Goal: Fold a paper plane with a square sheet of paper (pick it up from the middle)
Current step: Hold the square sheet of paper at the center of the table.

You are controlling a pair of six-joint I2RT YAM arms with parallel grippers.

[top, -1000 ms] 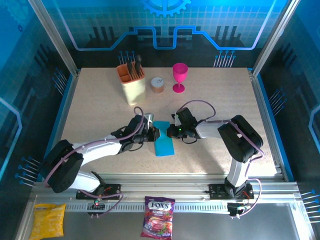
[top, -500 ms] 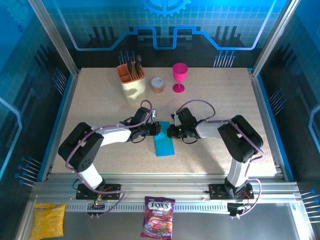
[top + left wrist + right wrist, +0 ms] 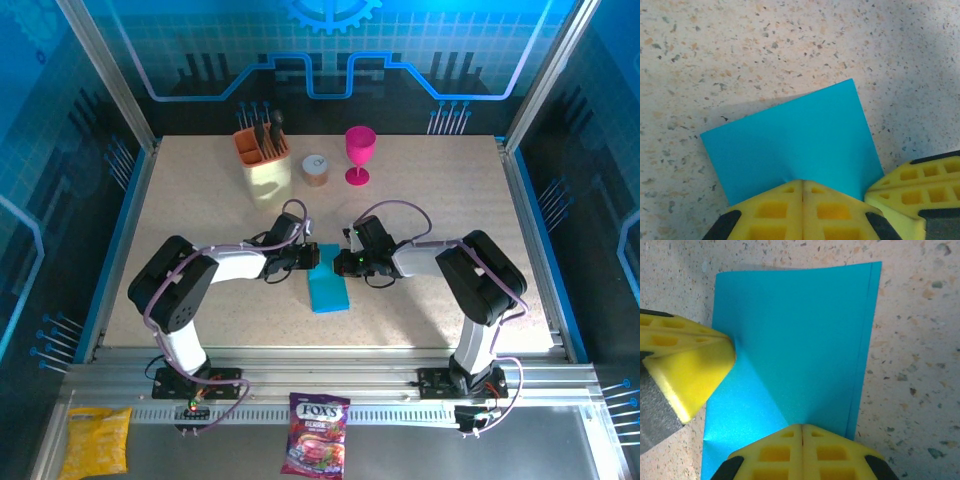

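The left claw (image 3: 314, 258) is closed, pinching the blue paper (image 3: 328, 287) at its far left edge. The right claw (image 3: 342, 262) is closed on the far right edge. The folded paper lies in front of the pink goblet (image 3: 359, 153).

Left claw (image 3: 802, 186) reached paper (image 3: 790, 135) — pinched.

The purple candy bag (image 3: 316, 435) reads "FOX'S" (smaller print illegible).

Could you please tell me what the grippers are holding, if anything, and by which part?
The folded blue paper: left gripper and right gripper each pinch its far end, one from each side.
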